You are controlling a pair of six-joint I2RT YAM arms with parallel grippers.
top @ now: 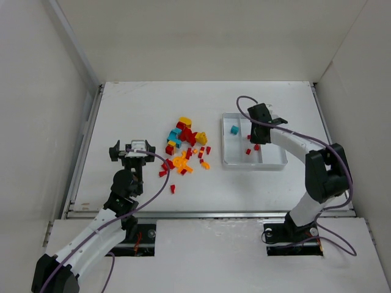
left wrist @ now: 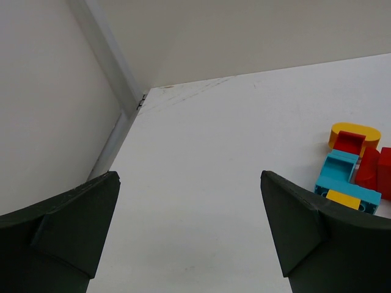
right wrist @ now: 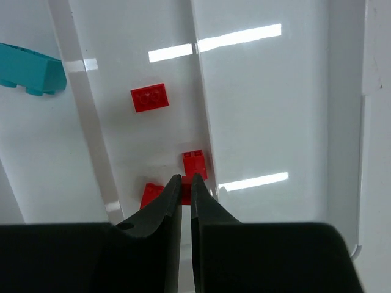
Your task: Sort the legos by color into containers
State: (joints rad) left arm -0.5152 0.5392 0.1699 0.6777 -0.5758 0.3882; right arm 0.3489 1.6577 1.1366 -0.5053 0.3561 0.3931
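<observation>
A: Red bricks point(right wrist: 149, 97) in the tray's point(top: 269, 163) middle lane, one teal brick point(right wrist: 30, 70) next door. Why is the right pincer point(right wrist: 186, 183) there?

B: Tips together above the reds, probably for sorting. Left pincer point(left wrist: 189, 183), spread wide, hovers beyond the loose pile point(top: 183, 146) beside the tray.

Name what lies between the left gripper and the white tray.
In the top view, the pile of red, orange-yellow and teal legos lies between the left gripper and the tray.

You see loose legos point(top: 185, 146) heaped on the table point(top: 140, 110) left of the tray point(top: 269, 163); a few bricks point(top: 256, 147) lie inside its left and middle compartments.
</observation>
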